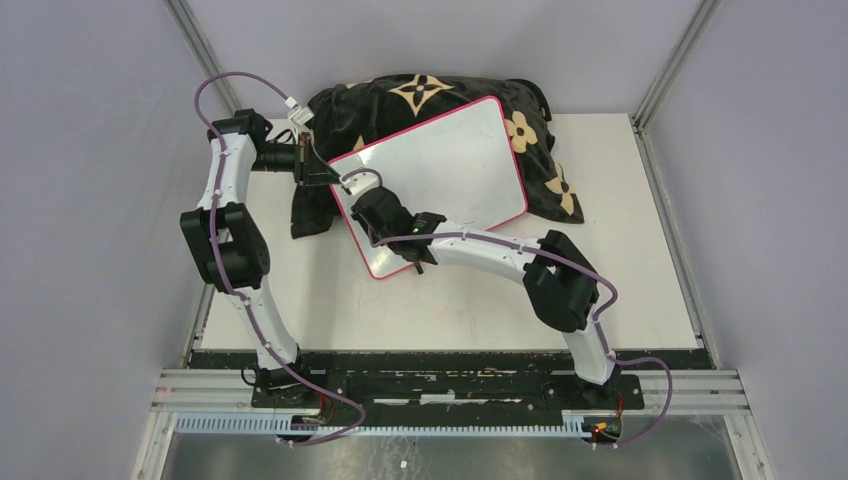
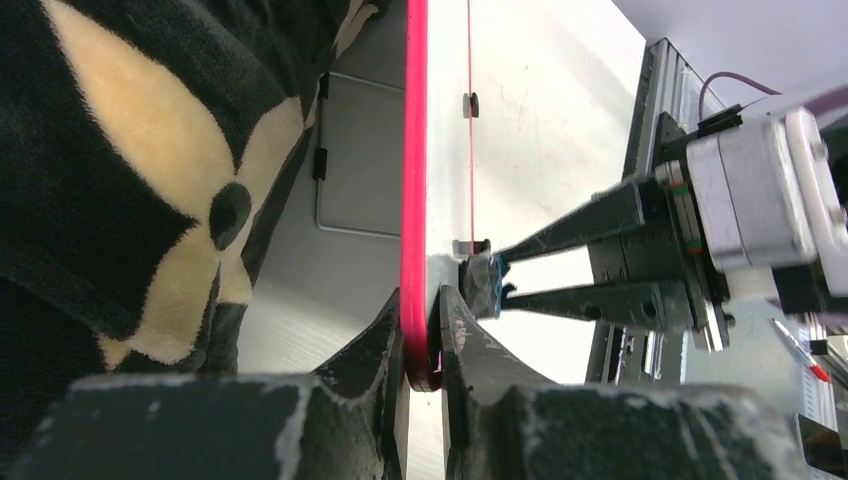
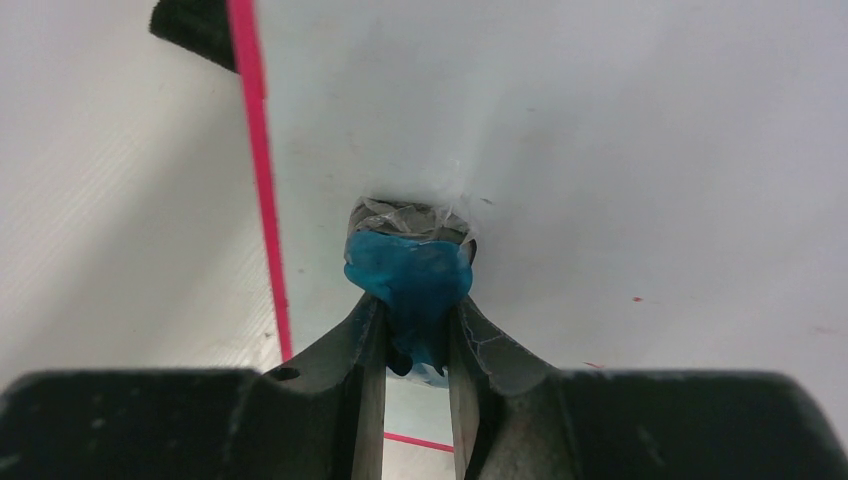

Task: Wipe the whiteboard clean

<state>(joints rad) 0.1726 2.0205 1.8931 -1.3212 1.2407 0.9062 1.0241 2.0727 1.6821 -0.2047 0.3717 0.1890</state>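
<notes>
The whiteboard (image 1: 440, 165), white with a thin pink-red frame, leans tilted against a cushion. My left gripper (image 1: 322, 172) is shut on the board's left edge; in the left wrist view its jaws (image 2: 425, 330) pinch the pink frame (image 2: 414, 150). My right gripper (image 1: 362, 200) is shut on a small blue eraser (image 3: 410, 270) with a grey pad, pressed flat on the board face (image 3: 600, 150) near its left frame. The left wrist view also shows the eraser (image 2: 485, 282) touching the board. A few tiny red specks (image 3: 637, 299) remain on the white surface.
A black cushion with tan flower shapes (image 1: 430, 100) lies behind and under the board, also in the left wrist view (image 2: 120, 180). The white table (image 1: 620, 280) lies under both. Metal frame posts (image 1: 668, 60) stand at the back corners.
</notes>
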